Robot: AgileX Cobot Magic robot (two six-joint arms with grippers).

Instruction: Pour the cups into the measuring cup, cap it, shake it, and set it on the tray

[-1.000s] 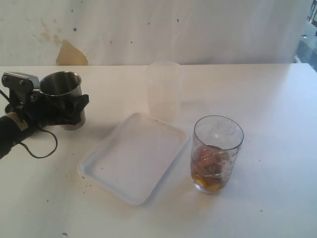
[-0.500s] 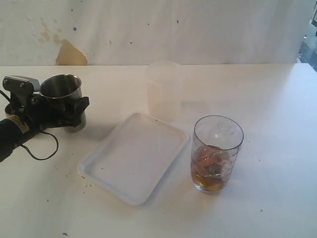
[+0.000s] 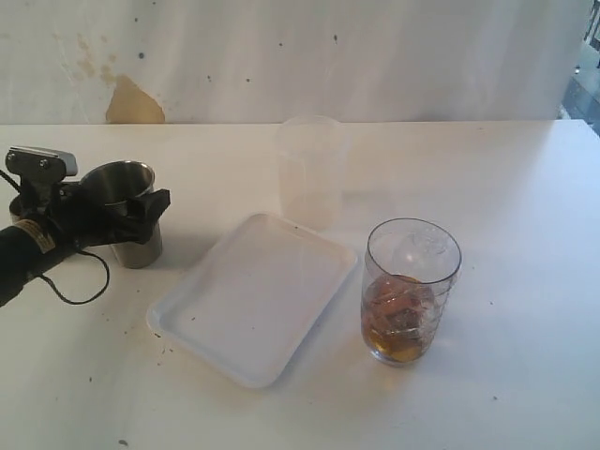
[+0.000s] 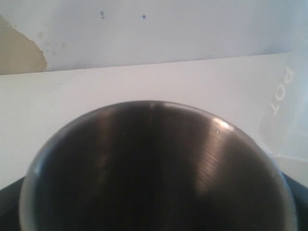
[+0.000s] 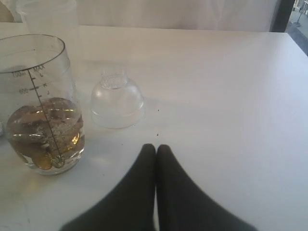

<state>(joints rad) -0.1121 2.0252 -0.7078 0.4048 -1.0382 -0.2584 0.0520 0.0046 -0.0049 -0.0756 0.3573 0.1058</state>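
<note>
Left of the tray point(image 3: 202, 328), the steel cup point(image 3: 131, 246) has come down. A second ago it sat higher in the left gripper point(image 3: 111, 208); now it stands upright on the table and looks empty inside. The gripper's fingers bracket its upper wall, but I cannot tell whether they still pinch it or have let go. Behind the tray, a frosted container point(image 3: 309, 169) has not moved. Right of the tray, the measuring cup point(image 3: 411, 291) holds brownish liquid with bits in it, and the cap point(image 5: 117, 100) lies near it. The right gripper point(image 5: 156, 147) is pressed closed on nothing. This cup's pour seems finished, so capping likely comes soon; the wooden cup is mostly hidden behind the left gripper.
</note>
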